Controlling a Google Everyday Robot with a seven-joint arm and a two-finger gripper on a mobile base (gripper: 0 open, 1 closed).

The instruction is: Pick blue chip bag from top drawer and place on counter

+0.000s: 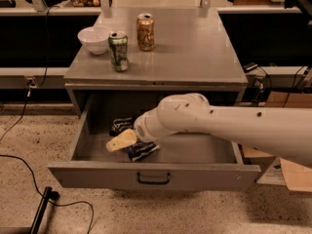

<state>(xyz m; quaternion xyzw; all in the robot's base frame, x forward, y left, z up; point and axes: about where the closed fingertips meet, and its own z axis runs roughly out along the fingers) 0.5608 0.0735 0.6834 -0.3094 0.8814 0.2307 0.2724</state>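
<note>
Bench (195, 52) not yet reached: pincer (122, 141) sat at blue chip bag (143, 150) inside open top drawer (204, 175), grip state untellable, lift pending.

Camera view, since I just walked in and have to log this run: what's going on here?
The robot's arm reaches into the open top drawer, with its gripper down at the blue chip bag lying on the drawer floor. The bag is not yet on the counter, which holds a white bowl, a green can and an orange can.
</note>
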